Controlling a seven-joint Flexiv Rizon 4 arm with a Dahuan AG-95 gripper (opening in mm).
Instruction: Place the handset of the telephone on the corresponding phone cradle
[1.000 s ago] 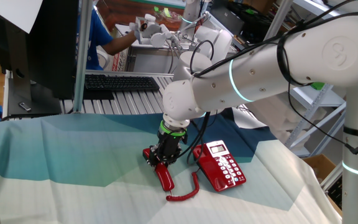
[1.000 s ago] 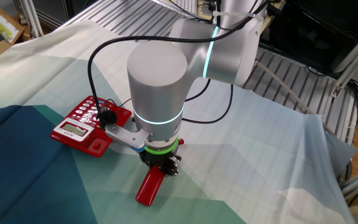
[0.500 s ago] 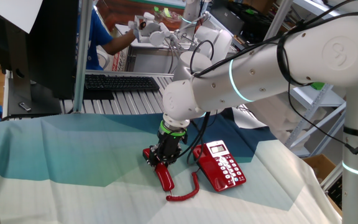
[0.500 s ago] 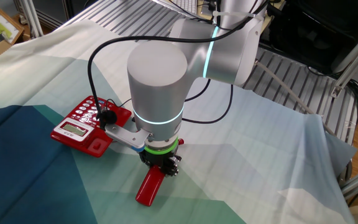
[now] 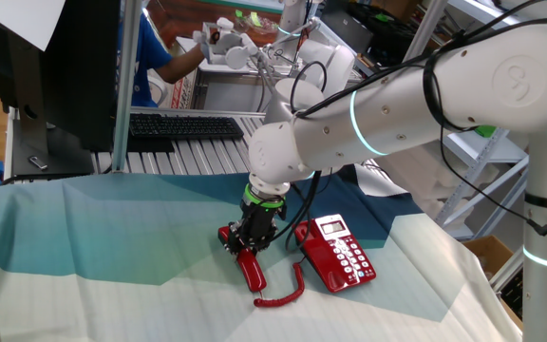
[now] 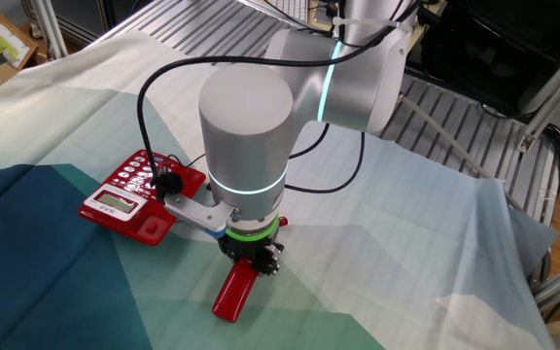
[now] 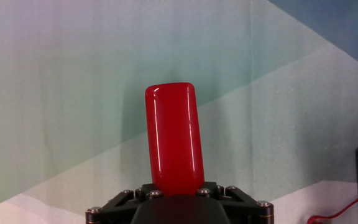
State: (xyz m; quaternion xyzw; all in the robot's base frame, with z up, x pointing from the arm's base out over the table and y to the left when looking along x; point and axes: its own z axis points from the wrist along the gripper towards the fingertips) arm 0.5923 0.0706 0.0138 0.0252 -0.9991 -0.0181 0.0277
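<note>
Showing no legible writing: telephone [image 5: 335,253] label panel [image 5: 332,226].

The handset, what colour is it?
Glossy red; the handset shows best in the hand view.

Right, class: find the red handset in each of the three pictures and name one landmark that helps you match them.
One fixed view: the handset lies low in the centre, left of the telephone.
The other fixed view: the handset is at bottom centre, sticking out toward the camera beneath the pincer.
Hand view: the handset fills the centre, running upward.
Shared landmark: the red telephone, just a sliver at the hand view's right edge.
</note>
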